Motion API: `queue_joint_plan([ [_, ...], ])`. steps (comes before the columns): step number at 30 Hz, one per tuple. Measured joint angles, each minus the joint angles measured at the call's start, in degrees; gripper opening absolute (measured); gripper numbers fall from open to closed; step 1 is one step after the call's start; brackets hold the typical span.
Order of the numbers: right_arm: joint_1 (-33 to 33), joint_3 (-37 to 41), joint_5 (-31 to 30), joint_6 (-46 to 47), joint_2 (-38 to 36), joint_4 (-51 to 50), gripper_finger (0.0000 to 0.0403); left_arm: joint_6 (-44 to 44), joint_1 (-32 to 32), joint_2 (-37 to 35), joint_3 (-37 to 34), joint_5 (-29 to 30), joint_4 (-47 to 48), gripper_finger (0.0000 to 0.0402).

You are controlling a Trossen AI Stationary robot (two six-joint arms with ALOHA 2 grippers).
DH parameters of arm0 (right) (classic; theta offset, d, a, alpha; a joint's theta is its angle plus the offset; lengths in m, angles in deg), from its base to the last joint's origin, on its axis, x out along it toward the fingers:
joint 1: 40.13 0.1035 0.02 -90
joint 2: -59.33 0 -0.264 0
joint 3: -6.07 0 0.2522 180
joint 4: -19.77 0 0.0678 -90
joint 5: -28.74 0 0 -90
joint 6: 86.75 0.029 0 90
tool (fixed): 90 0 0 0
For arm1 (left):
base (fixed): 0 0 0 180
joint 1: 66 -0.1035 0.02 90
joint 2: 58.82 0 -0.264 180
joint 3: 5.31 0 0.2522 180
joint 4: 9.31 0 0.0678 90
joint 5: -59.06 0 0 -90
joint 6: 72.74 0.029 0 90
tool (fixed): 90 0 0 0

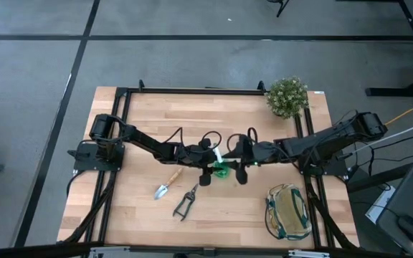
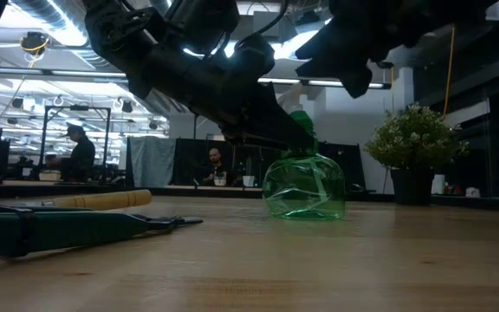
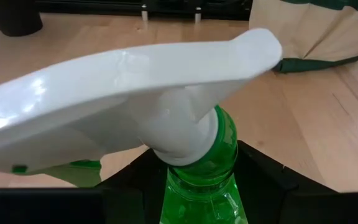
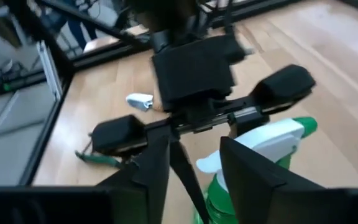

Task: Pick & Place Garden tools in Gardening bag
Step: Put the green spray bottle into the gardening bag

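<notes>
The green translucent spray bottle (image 1: 222, 169) with a white nozzle stands upright at the table's middle and also shows in the low view (image 2: 306, 186). My left gripper (image 1: 212, 169) comes from the left and is shut on the bottle. My right gripper (image 1: 242, 172) is open and empty, just right of the bottle and raised above it (image 2: 353, 61). The wooden-handled trowel (image 1: 168, 183) and the green-handled shears (image 1: 186, 202) lie flat on the table, left of the bottle and nearer the front. The beige gardening bag (image 1: 287, 211) with green trim stands at the near right. My left gripper pinches the bottle's green neck (image 3: 225, 143) between its two fingers, just under the white sprayer head. The fingers come from the table's left, slanting down. The bottle stands upright with its base (image 2: 306, 212) on the table.
A bushy potted plant (image 1: 287, 97) stands at the far right corner. A black frame rail (image 1: 192, 91) runs around the table's edges. Bare wood lies between the bottle and the bag. People show in the room behind the table (image 2: 81, 152).
</notes>
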Motion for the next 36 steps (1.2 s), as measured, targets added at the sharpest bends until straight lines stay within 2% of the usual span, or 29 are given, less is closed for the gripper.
queue_joint_plan([
  [7,-2.88,-0.02,3.96,2.82,0.26,-0.41,0.0218,-0.13,0.02,0.02,0.0,-0.02,0.0,0.0157],
  [10,-2.96,-0.02,2.88,2.08,0.78,-0.23,0.0234,-0.18,0.04,0.02,0.0,-0.02,0.0,0.0157],
  [15,-2.33,-0.46,-1.26,1.62,2.02,-0.56,0.0236,-0.64,0.04,0.02,0.0,0.0,0.0,0.0153],
  [19,-1.85,-3.94,-3.05,-0.14,4.01,-2.52,0.0235,-0.82,0.09,0.02,0.0,0.61,0.0,0.0159],
  [22,-1.86,-7.86,-3.61,-1.37,6.14,-7.98,0.0234,-0.97,0.09,0.04,0.0,1.03,0.0,0.0157],
  [29,-1.82,-17.45,-10.07,2.21,10.14,-26.08,0.0234,-1.66,0.09,0.04,0.0,1.31,0.0,0.016],
  [36,-1.64,-19.88,-7.74,5.67,11.69,-29.05,0.0234,-1.69,0.09,0.02,0.0,1.49,0.16,0.0156],
])
